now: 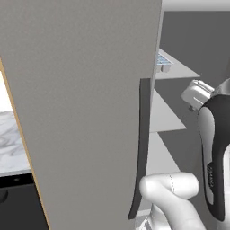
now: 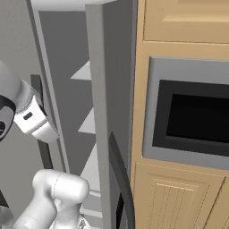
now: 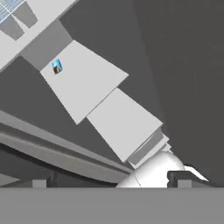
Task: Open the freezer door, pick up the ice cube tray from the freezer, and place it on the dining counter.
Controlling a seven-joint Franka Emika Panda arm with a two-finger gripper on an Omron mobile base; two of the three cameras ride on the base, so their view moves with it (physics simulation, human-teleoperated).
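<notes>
Fingertips of the robot's gripper [image 3: 111, 183] stand far apart at the bottom of the hand view, with nothing between them: the pincer is wide open and empty. From the left base view the white hand hangs in front of the open freezer [image 1: 188, 40], level with its middle shelves and touching none of them.

Beyond the hand, the freezer shows dark grey inner walls and 3 lighter grey flat shelves stepped one above another. On the top shelf, at the far upper end of the freezer as the hand camera sees it, sits the ice cube tray [image 3: 8, 8], its pale blue cells cut off by the picture's edge. The same tray [image 1: 163, 60] shows in the left base view as a small blue grid with a light rim, well above the hand and apart from it. On the shelf below the tray lies a small blue and brown object [image 3: 57, 67], too small to identify.

Right of the freezer opening, the freezer door [image 1: 85, 112] stands swung open, its long dark curved handle [image 1: 141, 148] running down its edge. Right of the freezer, in the right base view, rises a light wood cabinet [image 2: 179, 197] holding a grey-framed built-in oven [image 2: 192, 116] with a black window.
</notes>
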